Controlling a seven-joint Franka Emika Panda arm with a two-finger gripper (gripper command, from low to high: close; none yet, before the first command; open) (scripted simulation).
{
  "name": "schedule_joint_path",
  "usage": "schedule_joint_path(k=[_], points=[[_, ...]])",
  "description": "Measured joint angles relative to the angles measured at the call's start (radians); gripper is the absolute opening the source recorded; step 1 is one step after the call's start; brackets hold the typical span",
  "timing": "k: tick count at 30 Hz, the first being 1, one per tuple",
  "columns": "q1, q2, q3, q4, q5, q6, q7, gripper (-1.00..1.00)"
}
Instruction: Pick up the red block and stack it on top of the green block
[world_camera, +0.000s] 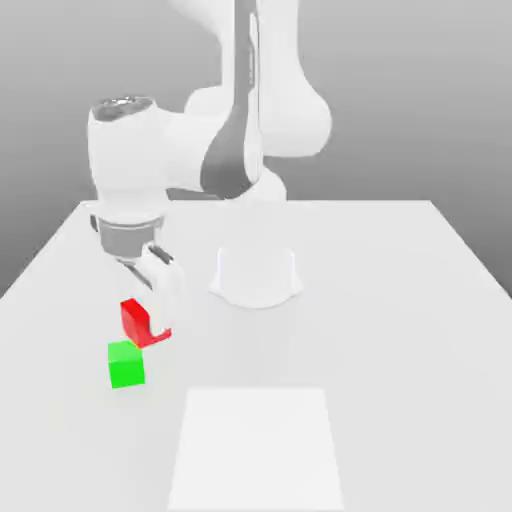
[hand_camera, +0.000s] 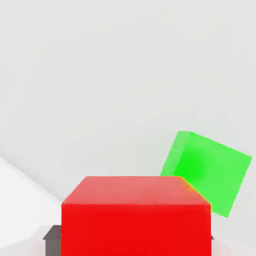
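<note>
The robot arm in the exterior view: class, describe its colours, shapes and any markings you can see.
The arm is glossy white, built from thick rounded segments, with dark grey bands at the joints. Its wrist ends in a cylindrical white head with a grey ring beneath. The claw below is white with grey detail. It rises from a round white base. No cables or markings are visible.

A simulated robot test scene: a plain smooth white tabletop (world_camera: 400, 300) before a bare grey backdrop (world_camera: 420, 80), a glossy white robot arm (world_camera: 250, 130) mounted on it, everything textureless.
</note>
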Motion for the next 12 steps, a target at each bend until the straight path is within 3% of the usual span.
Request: schedule_joint_path(k=[4,8,9,12], points=[[0.003,0.092,-0.041,0.000,0.024,0.092,-0.065,-1.00],[0.035,0.232,-0.047,0.004,0.116,0.226,-0.131,-1.00],[0.038,0.264,-0.043,0.005,0.148,0.255,-0.152,1.00],[0.046,0.264,-0.043,0.005,0.148,0.255,-0.152,1.00]])
